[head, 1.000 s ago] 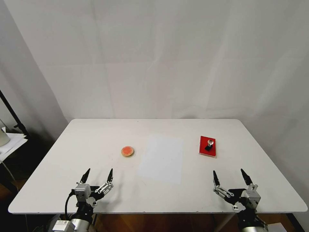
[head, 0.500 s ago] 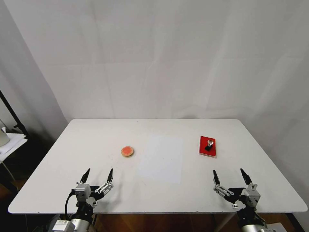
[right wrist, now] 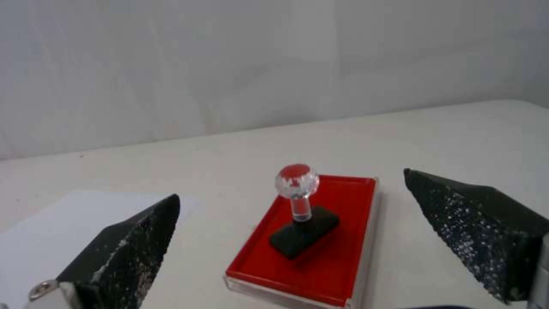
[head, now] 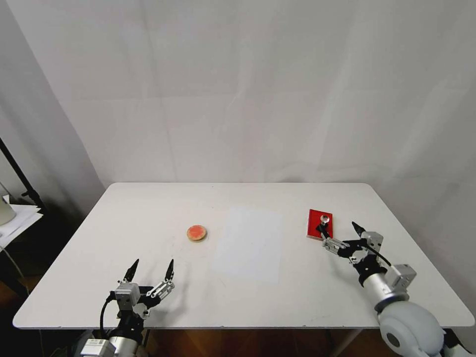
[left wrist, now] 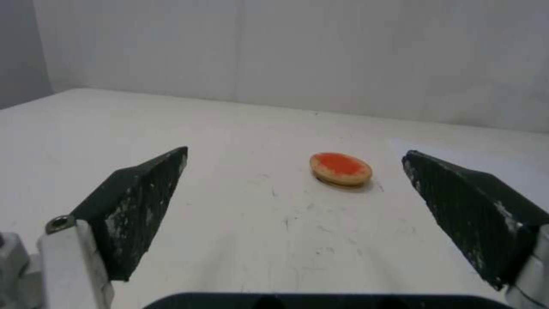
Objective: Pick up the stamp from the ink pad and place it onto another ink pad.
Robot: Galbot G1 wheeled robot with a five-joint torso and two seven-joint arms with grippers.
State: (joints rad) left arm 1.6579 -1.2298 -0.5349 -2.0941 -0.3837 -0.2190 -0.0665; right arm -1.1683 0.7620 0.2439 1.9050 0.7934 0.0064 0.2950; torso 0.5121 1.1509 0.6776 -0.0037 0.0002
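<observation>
The stamp (head: 325, 218), a black base with a clear ball knob, stands upright on the red rectangular ink pad (head: 313, 224) at the table's right. My right gripper (head: 339, 228) is open just in front of that pad's near edge, its left fingertip close to the stamp's base. In the right wrist view the stamp (right wrist: 300, 206) stands on the ink pad (right wrist: 337, 262) ahead of the spread fingers (right wrist: 126, 249). The other ink pad (head: 197, 232), round with a tan rim, lies left of centre. My left gripper (head: 152, 265) is open near the front edge, facing the round pad (left wrist: 341, 168).
A white paper sheet (head: 248, 245) lies between the two pads. The white table (head: 238, 196) has bare room around both pads. A dark stand (head: 20, 181) and papers sit off the table's left side. A white wall lies behind.
My right arm has reached forward and slightly left from the front edge up to the red ink pad, gripper still open. The left arm has not moved.
</observation>
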